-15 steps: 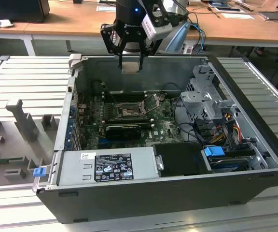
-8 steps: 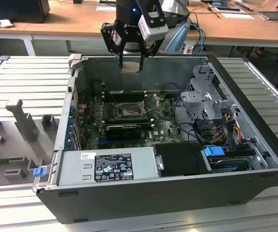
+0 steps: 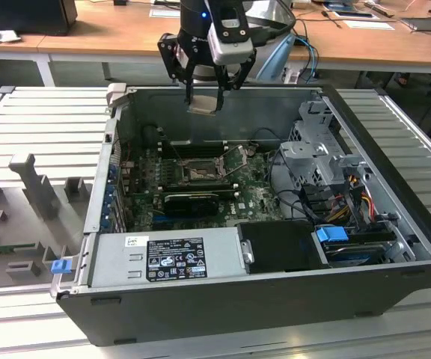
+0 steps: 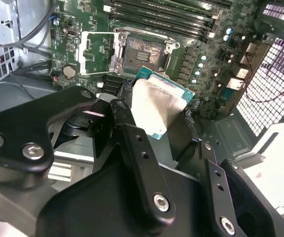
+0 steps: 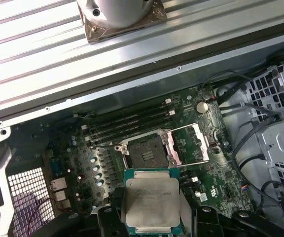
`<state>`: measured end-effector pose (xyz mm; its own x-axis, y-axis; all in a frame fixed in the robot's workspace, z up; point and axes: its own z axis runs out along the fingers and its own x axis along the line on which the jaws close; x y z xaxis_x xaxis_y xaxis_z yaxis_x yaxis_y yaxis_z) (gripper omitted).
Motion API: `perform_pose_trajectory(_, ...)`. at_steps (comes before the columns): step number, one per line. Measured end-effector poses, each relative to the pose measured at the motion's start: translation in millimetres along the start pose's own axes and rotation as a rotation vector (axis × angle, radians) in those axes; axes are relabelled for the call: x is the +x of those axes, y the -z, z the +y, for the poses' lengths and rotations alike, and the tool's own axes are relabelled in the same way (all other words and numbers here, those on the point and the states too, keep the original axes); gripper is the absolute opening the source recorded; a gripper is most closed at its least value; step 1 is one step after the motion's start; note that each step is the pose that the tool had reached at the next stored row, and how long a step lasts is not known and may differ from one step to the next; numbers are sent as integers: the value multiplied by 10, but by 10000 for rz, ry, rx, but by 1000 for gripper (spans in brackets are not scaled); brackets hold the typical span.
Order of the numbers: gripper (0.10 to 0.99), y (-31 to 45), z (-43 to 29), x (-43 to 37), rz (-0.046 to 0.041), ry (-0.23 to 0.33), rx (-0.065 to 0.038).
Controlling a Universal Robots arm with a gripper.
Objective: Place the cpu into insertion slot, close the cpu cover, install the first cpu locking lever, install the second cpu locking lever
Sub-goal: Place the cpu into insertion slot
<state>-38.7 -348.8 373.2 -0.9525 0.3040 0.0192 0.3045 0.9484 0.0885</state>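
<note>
Exterior view: your end effector (image 3: 203, 88) clamps cpu (image 3: 203, 103), high above insertion slot (image 3: 198, 173).
Second wrist view: cpu cover (image 4: 97, 52) flipped open beside insertion slot.
First wrist view: cpu apart from insertion slot, not seated.

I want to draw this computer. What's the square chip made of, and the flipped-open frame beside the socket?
The cpu looks topped with dull silver-grey metal, softly shiny; its green edge looks like circuit board. The cpu cover seems to be thin bare metal, pale and glinting.
</note>
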Motion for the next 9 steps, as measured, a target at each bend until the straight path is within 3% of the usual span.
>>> perform_pose_trajectory(9,529,-2,-2,10,-64,-704,-10)
